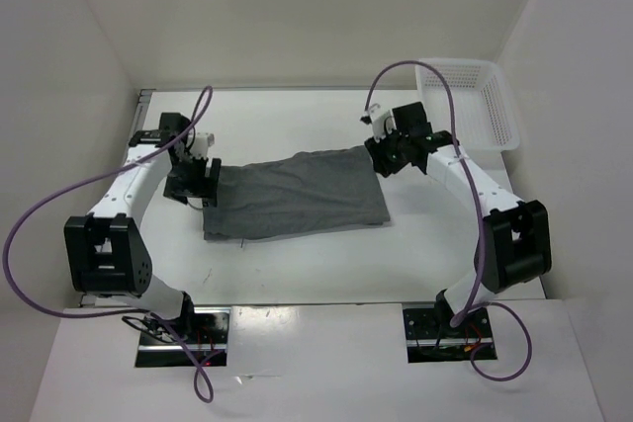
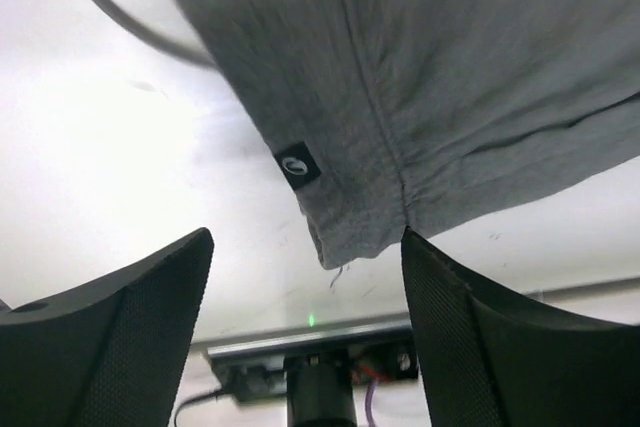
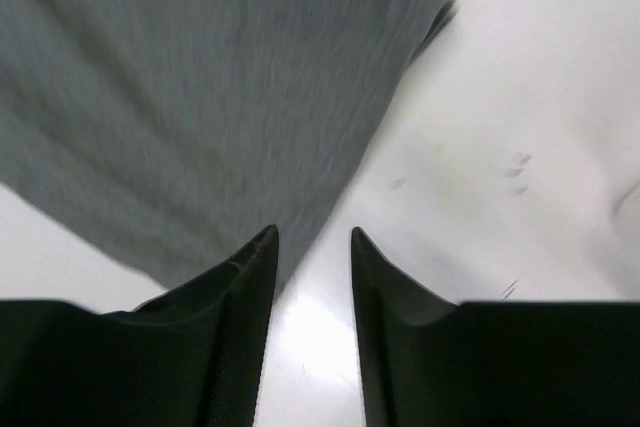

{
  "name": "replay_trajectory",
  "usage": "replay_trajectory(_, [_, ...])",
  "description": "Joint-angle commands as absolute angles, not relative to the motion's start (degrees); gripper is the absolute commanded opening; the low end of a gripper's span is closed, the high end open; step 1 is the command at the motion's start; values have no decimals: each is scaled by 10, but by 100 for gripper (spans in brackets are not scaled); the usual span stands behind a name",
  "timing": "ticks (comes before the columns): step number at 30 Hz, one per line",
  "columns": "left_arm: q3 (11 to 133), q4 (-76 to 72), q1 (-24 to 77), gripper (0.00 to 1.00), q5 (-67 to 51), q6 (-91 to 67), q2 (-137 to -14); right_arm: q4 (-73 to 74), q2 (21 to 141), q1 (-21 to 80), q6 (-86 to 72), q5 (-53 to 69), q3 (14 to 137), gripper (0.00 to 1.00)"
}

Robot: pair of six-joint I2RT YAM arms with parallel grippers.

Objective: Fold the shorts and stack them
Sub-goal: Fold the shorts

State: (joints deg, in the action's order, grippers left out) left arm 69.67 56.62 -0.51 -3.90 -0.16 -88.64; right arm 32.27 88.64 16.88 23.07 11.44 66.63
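Observation:
The grey shorts [image 1: 295, 194] lie flat in the middle of the white table, folded into a rough rectangle. My left gripper [image 1: 195, 185] is at their left edge, open and empty. In the left wrist view a corner of the shorts [image 2: 430, 77] with a small black label [image 2: 297, 164] lies just beyond my gripper [image 2: 307, 247]. My right gripper [image 1: 388, 160] is at the shorts' far right corner, open and empty. In the right wrist view the fabric [image 3: 190, 97] lies ahead and left of my gripper [image 3: 313, 234], whose tips hang over its edge and bare table.
A white mesh basket [image 1: 471, 101] stands at the far right corner of the table. White walls close in the back and both sides. The arm bases and their purple cables [image 1: 203, 363] sit at the near edge.

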Motion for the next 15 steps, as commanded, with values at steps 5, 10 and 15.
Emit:
replay_trajectory(5, [759, 437, -27, 84, -55, 0, -891, 180, 939, 206, 69, 99, 738, 20])
replay_trajectory(10, [797, 402, -27, 85, -19, 0, -988, 145, 1034, 207, 54, 74, 788, 12])
replay_trajectory(15, [823, 375, -27, 85, 19, 0, -1070, 128, 1126, 207, 14, 69, 831, 8])
